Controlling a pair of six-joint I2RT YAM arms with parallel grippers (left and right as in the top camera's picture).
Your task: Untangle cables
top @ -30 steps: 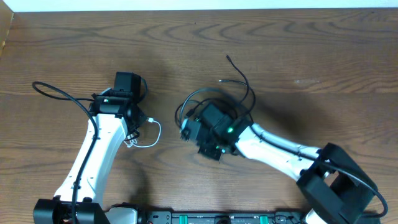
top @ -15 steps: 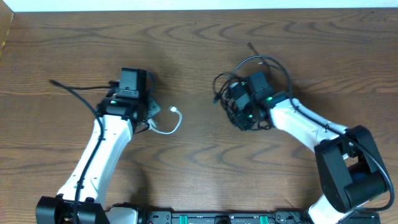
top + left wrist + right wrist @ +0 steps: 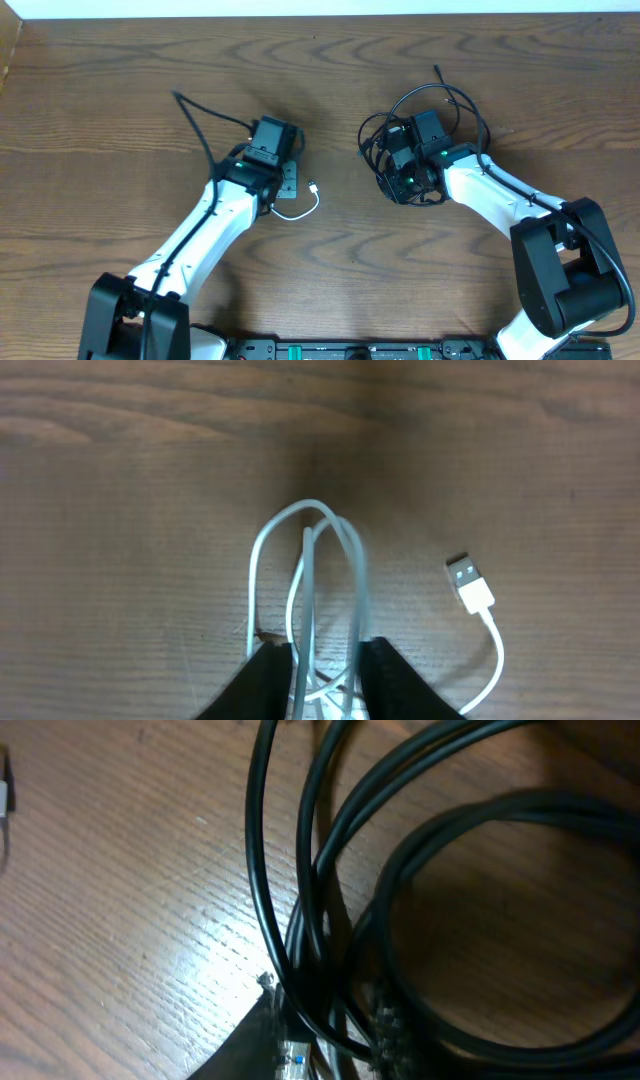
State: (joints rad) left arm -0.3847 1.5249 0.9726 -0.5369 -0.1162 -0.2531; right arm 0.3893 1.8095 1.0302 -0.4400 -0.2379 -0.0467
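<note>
A white cable (image 3: pixel 298 213) lies on the wooden table beside my left gripper (image 3: pixel 288 183), its USB plug (image 3: pixel 314 187) pointing up. In the left wrist view the white cable's (image 3: pixel 308 580) loops run between the two black fingers of the left gripper (image 3: pixel 325 680), which stand slightly apart; the plug (image 3: pixel 470 582) lies free to the right. A coil of black cables (image 3: pixel 438 75) sits under my right gripper (image 3: pixel 388 163). In the right wrist view black strands (image 3: pixel 252 870) pass beside one visible finger (image 3: pixel 255 1045) into a small gap.
A black wire (image 3: pixel 200 125) trails from the left arm's wrist toward the upper left. The table's far edge (image 3: pixel 320 14) runs along the top of the overhead view. Both arms' bases stand at the near edge.
The left arm swung right toward the middle, dragging the white cable. The right arm carried the black coil up and to the right. Both grippers' jaws have parted slightly.
</note>
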